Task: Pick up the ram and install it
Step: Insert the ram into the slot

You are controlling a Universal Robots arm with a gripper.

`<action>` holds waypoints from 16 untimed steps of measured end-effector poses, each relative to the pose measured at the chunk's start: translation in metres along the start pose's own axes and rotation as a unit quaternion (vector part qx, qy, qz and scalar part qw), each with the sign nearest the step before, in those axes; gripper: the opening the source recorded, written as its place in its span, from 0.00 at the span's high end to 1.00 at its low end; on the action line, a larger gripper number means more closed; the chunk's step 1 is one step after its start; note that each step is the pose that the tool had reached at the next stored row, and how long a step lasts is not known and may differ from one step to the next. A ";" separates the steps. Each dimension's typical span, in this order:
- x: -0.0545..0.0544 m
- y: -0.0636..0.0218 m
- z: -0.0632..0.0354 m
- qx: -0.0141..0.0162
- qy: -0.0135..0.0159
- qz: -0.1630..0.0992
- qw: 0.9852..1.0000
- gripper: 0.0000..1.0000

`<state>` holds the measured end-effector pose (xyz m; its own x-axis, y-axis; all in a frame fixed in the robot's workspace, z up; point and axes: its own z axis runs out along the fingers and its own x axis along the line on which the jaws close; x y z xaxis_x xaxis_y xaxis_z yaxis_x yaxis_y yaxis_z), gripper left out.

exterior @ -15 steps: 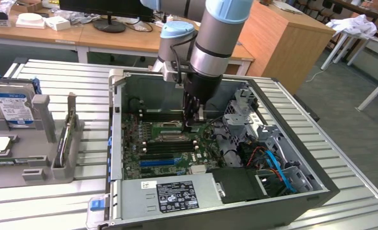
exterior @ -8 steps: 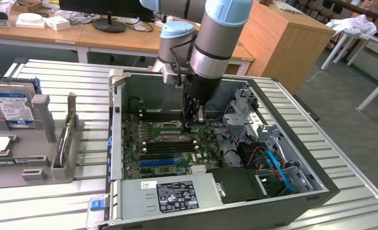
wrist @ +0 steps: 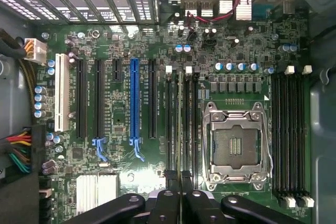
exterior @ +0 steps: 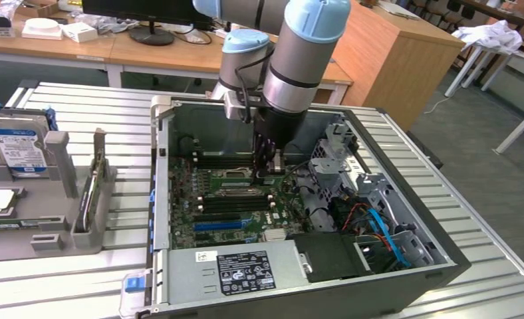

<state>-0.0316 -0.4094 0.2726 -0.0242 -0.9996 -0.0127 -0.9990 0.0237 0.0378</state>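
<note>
At the exterior view's centre, the gripper [exterior: 275,169], closed narrowly on the ram [wrist: 181,129], holds it edge-on over the black slots [wrist: 169,124] beside the socket [wrist: 236,148]; seating it well likely demands square alignment and even pressure.
</note>
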 end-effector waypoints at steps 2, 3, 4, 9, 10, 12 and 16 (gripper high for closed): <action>0.000 0.0000 0.0000 0.000 0.000 0.000 1.000 0.88; 0.000 0.0000 0.0001 0.000 0.000 0.000 1.000 0.88; 0.000 -0.0001 0.0004 0.000 0.001 0.000 1.000 0.88; 0.000 -0.0001 0.0006 -0.002 0.006 0.000 1.000 0.88; 0.000 0.0000 0.0006 -0.003 0.006 0.000 1.000 0.88; 0.000 0.0000 0.0006 -0.003 0.006 0.000 1.000 0.88; 0.000 -0.0001 0.0009 -0.003 0.006 0.000 1.000 0.88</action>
<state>-0.0316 -0.4094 0.2716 -0.0242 -0.9997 0.0000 -0.9988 0.0241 0.0429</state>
